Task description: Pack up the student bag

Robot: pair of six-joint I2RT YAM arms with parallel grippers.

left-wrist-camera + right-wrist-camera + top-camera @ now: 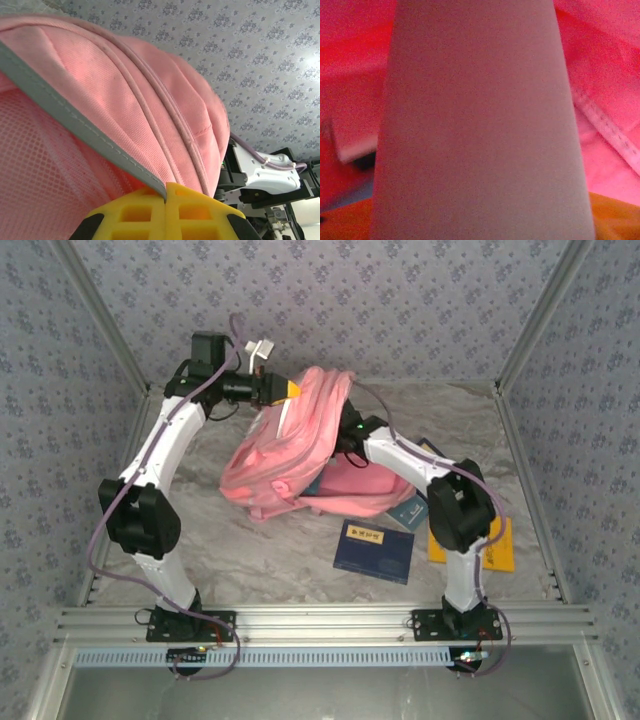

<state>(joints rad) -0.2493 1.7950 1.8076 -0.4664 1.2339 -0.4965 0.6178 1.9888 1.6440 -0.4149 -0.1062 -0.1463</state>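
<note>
L claw (pixel 292 389) is clamped on the student bag (pixel 290 455). In the left wrist view its yellow fingertips (pixel 192 195) are pressed together w/ the bag's grey-white trim (pixel 75 125) pinched between them. From that claw the bag is draped toward 5 o'clock, its top edge held up and its lower part on the table. R claw (pixel 480 225) is set inside the bag's opening, entered from approx. 3 o'clock. Orange fingers (pixel 615 212) are glimpsed beside a pale flat surface (pixel 480 125), w/ pink fabric all round; its grip can't be told. On the marbled grey table (pixel 260 560), a dark blue book (pixel 373 550) is seen at the bag's 5 o'clock and an orange book (pixel 500 545) under the R arm. Floral wallpaper (pixel 400 310) is seen on the walls.
</note>
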